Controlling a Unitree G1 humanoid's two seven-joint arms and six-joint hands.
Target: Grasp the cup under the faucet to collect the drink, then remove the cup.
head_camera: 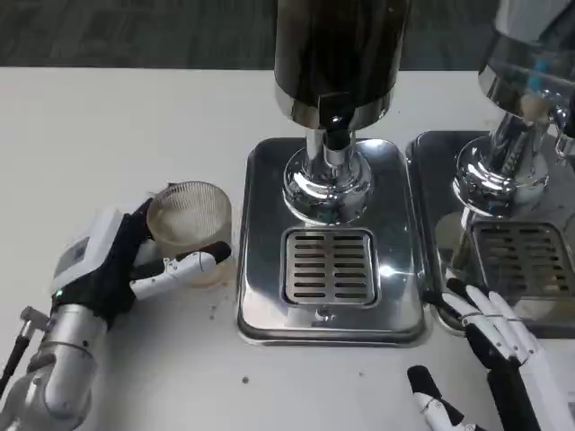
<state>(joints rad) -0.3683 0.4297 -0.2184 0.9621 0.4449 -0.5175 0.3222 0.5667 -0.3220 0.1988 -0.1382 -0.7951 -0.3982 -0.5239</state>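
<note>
**Q:** Where is the cup, and what is around it?

**A:** The clear ribbed cup (190, 218) stands upright on the white table (108, 126), toward its left side, just beside the left edge of the steel drip tray (260, 269). The left hand (121, 260) wraps it from the left, one finger (180, 268) lying across the front of the cup. Whether it grips the cup yet, and how firm any hold is, cannot be told.

**Q:** Why is the hand around it there?

**A:** Likely as a start toward carrying it to the right, onto the tray. The cup is not yet under the faucet (336, 135), which hangs over the tray's back half, above the slotted grate (328, 267).

**Q:** What about the other hand?

**A:** The right hand (494, 355) hovers near the table's front right corner, beside the tray's right edge, fingers spread and holding nothing. It seems to wait, out of the cup's path.

**Q:** Anything else nearby?

**A:** A second dispenser (517, 117) with its own tray stands along the right edge. The dark drink tank (337, 45) rises above the faucet at the back.
</note>
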